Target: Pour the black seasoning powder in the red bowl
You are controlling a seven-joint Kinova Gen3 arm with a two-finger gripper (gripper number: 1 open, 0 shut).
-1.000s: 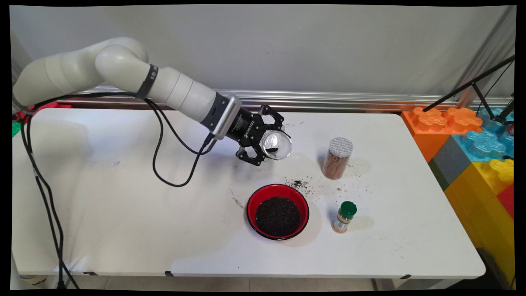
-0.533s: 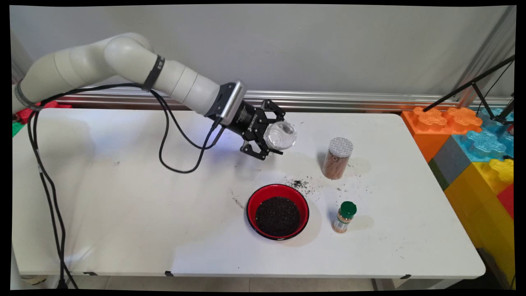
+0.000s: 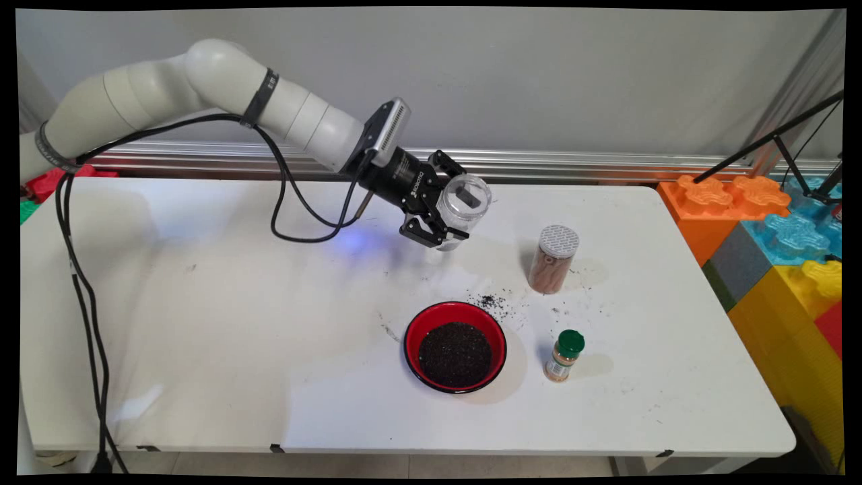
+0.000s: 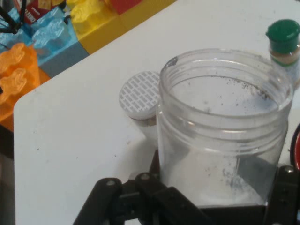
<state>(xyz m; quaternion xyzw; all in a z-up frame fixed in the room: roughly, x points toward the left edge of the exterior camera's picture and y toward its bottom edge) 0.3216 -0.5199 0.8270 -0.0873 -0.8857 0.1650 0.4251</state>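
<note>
My gripper (image 3: 450,217) is shut on a clear plastic jar (image 3: 463,202), held above the table's back middle and tilted nearly upright, mouth up. In the hand view the clear jar (image 4: 220,126) fills the frame between my fingers (image 4: 286,187); it holds only a few dark specks. Below and in front of it a red bowl (image 3: 455,346) full of dark grains sits on the white table (image 3: 202,323). To the jar's right stands a tall jar with a white lid (image 3: 553,259) and brown contents, seen too as the white-lidded jar (image 4: 139,96).
A small spice bottle with a green cap (image 3: 564,355) stands right of the bowl, the same green-capped bottle (image 4: 284,44) showing in the hand view. Spilled dark grains (image 3: 495,300) lie behind the bowl. Big coloured blocks (image 3: 774,229) stand off the table's right end. Black cables (image 3: 296,215) hang from the arm.
My gripper has risen and moved slightly right with the jar, turning it from lying on its side, mouth toward the camera, to nearly upright.
</note>
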